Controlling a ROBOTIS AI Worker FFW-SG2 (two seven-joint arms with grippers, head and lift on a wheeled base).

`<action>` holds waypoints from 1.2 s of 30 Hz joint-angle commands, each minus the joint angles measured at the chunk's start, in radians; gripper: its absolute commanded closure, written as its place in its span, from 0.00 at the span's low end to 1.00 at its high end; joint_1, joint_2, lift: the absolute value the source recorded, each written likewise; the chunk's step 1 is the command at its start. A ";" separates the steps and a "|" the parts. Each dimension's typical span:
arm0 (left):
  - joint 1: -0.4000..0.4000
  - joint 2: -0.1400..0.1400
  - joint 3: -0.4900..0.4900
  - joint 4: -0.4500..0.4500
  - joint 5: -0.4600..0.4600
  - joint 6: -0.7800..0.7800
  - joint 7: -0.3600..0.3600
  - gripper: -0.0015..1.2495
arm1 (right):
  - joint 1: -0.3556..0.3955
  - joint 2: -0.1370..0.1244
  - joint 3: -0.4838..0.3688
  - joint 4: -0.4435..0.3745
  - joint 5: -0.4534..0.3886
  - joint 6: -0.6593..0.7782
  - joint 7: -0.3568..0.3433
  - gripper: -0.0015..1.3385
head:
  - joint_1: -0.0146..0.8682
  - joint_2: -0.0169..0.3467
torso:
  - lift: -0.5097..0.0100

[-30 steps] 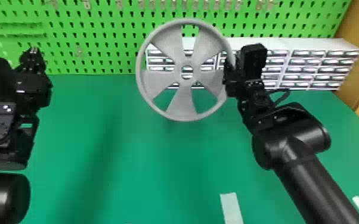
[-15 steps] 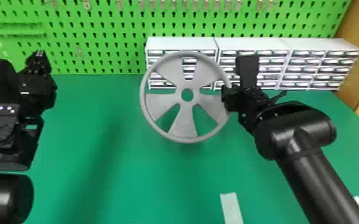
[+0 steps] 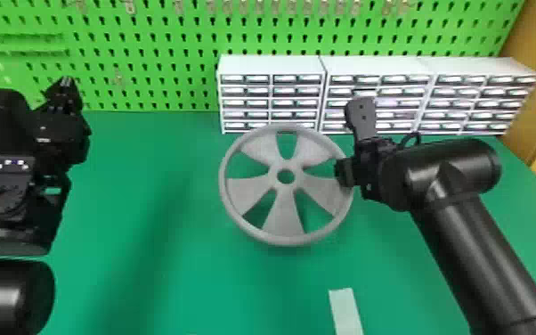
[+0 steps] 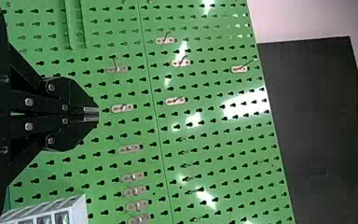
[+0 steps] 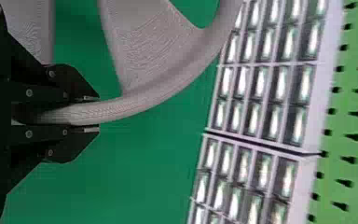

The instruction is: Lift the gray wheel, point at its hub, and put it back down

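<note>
The gray wheel (image 3: 282, 209) is tilted in the head view, its open hub facing the camera; whether its lower rim touches the green table cannot be told. At the wheel's right rim is my right gripper (image 3: 345, 173). In the right wrist view, the fingers of my right gripper (image 5: 91, 114) are closed on the rim of the wheel (image 5: 135, 100), one on each side. My left gripper (image 3: 66, 84) stands apart at the left of the head view. Its fingertips meet with nothing between them in the left wrist view, where the left gripper (image 4: 91, 114) faces the pegboard.
White drawer cabinets (image 3: 271, 67) stand behind the wheel, against the green pegboard (image 3: 147, 58). A pale tape strip (image 3: 345, 312) lies on the green table (image 3: 169, 276) near the front. A brown panel (image 3: 534, 80) rises at the right.
The wheel has come down with my right gripper, from in front of the cabinets to lower over the table, and its tilt has changed. My left arm has shifted slightly.
</note>
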 commanded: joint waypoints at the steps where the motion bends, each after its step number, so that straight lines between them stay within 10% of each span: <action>1: 0.000 0.000 -0.001 0.001 0.000 0.000 0.001 0.98 | -0.015 0.006 -0.010 0.046 -0.008 0.024 0.017 0.99 | 0.80 0.18 | 0.81; 36: -0.008 -0.002 -0.018 0.016 0.001 0.000 -0.004 0.98 | -0.072 0.029 0.027 0.267 0.043 0.036 0.129 0.99 | 0.80 0.18 | 0.81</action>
